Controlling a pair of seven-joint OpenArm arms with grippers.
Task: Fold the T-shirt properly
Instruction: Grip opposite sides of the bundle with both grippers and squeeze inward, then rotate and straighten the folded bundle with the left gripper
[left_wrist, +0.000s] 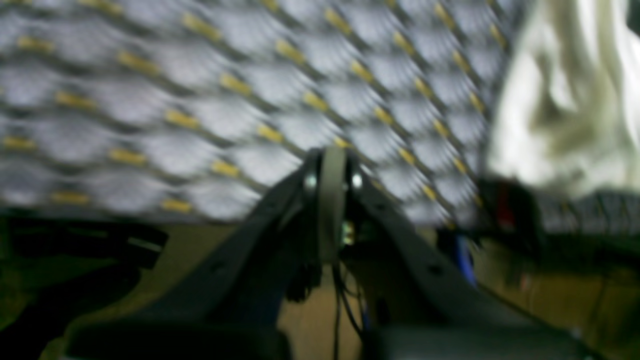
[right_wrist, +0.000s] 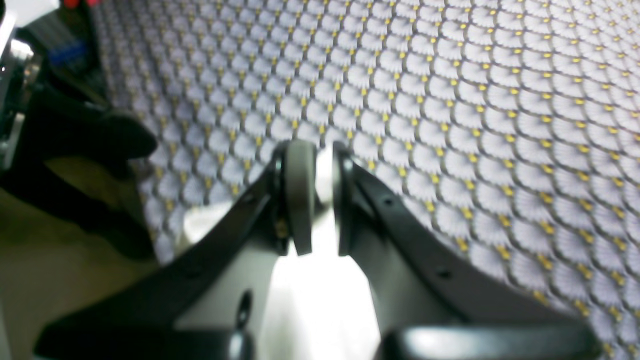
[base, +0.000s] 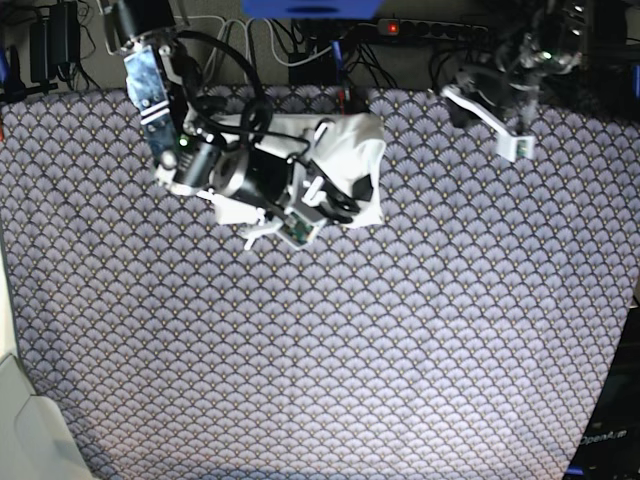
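The right hand (right_wrist: 320, 195), one of two, is clenched on white T-shirt (base: 350, 160) cloth, bunched at the table's (base: 400, 350) far edge. The left hand (left_wrist: 332, 200) is pressed closed, holding nothing.

The right arm reaches down from the far edge, its wrist bent low and its pincer (right_wrist: 317, 200) closed to a narrow slit with white cloth pinched between the pads (right_wrist: 299, 195). The left arm sits drawn back at the far corner (well apart from the other), its pincer (left_wrist: 332, 200) pressed fully together and gripping nothing.
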